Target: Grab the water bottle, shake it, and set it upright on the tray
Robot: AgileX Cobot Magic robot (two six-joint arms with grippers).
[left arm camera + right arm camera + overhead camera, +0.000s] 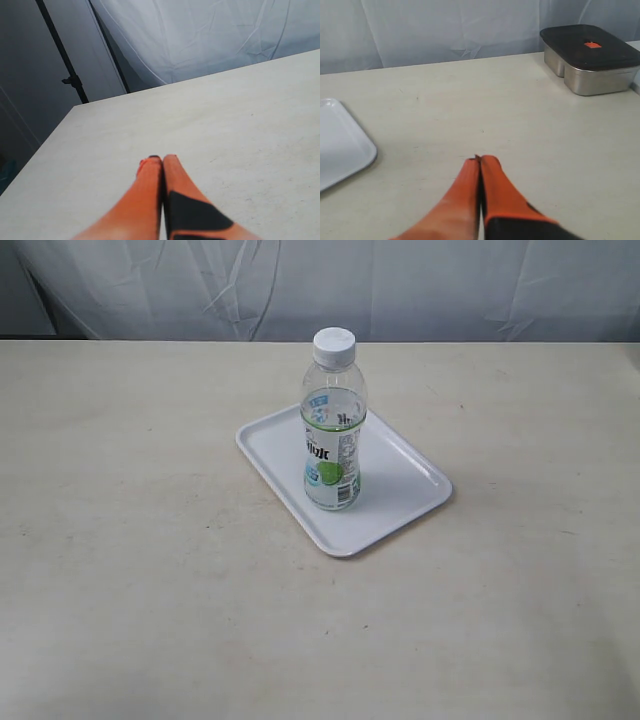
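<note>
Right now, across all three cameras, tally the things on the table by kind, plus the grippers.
1 tray
1 bottle, upright on the tray
1 metal box with a black lid
2 grippers: left gripper and right gripper, both shut
Total: 5

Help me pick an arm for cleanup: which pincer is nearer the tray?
Likely right. The right pincer hovers shut with the tray corner in its camera's view; the left pincer, also shut, sees only table, no tray.
</note>
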